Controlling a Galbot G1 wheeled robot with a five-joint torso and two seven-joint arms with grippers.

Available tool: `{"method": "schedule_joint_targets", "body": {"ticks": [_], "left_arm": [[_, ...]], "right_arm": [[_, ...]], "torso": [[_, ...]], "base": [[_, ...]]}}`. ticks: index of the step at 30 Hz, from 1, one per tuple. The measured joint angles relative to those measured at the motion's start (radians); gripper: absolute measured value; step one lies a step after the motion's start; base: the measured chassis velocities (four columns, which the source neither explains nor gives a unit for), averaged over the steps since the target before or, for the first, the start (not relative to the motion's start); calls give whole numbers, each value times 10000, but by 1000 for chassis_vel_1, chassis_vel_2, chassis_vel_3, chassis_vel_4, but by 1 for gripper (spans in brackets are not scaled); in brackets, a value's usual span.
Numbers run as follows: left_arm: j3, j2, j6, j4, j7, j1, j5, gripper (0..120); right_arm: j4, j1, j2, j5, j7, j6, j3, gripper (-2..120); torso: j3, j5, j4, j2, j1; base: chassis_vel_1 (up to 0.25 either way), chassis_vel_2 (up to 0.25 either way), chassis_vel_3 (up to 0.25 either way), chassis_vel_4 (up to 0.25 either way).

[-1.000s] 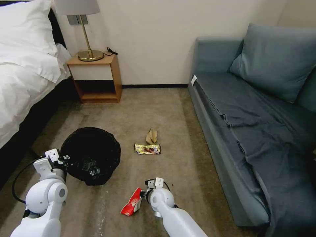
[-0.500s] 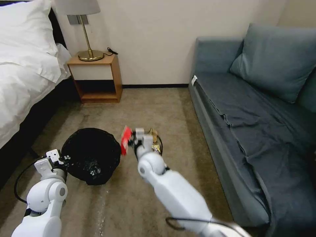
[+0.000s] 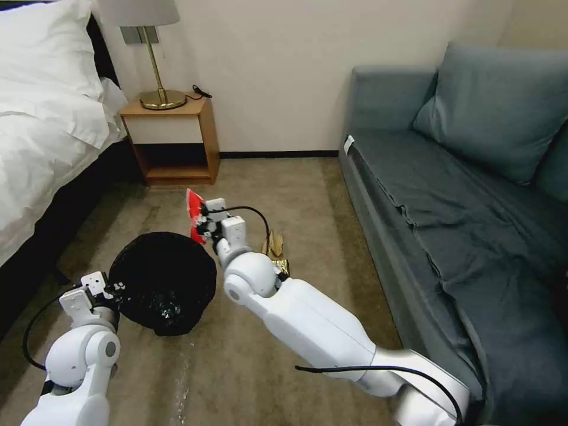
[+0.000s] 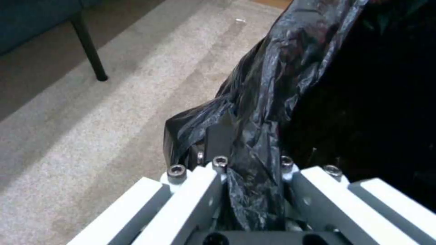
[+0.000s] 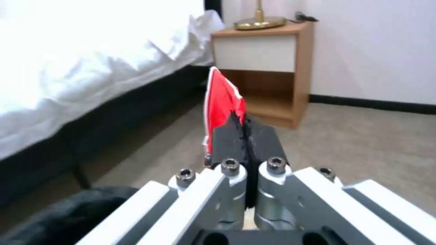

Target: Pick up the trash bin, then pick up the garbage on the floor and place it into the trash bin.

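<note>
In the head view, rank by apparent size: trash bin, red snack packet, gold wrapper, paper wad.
1. Trash bin, largest.
2. Red snack packet.
3. Paper wad and gold wrapper: unsure, since the right arm hides most of the wrapper.

Even soft indoor light, faint shadows, wrist views slightly blurred, wide-angle bending at head-view edges

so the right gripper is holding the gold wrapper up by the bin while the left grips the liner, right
Not quite: the right gripper holds the red-and-white snack packet, as the right wrist view shows. The gold wrapper lies on the carpet. The left gripper does grip the trash bin liner.
</note>
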Motion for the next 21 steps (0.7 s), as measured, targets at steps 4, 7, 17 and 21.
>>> {"method": "schedule_joint_targets", "body": {"ticks": [4, 7, 17, 21], "left_arm": [[-6, 21, -7, 91, 0, -68, -1, 1], [-6, 27, -10, 124, -6, -90, 0, 1], [-8, -22, -18, 143, -24, -139, 13, 1], [19, -121, -29, 131, -23, -91, 54, 1]], "right_arm": [[463, 231, 84, 269, 164, -223, -207, 0], [603, 257, 121, 303, 185, -289, -262, 0], [278, -426, 251, -277, 80, -187, -444, 0], [-74, -1001, 251, -737, 24, -75, -589, 0]], "torso": [[0, 0, -1, 0, 0], [-1, 0, -1, 0, 0], [-1, 1, -2, 0, 0], [-1, 0, -1, 0, 0]], "base": [[0, 0, 0, 0], [0, 0, 0, 0], [0, 0, 0, 0], [0, 0, 0, 0]]}}
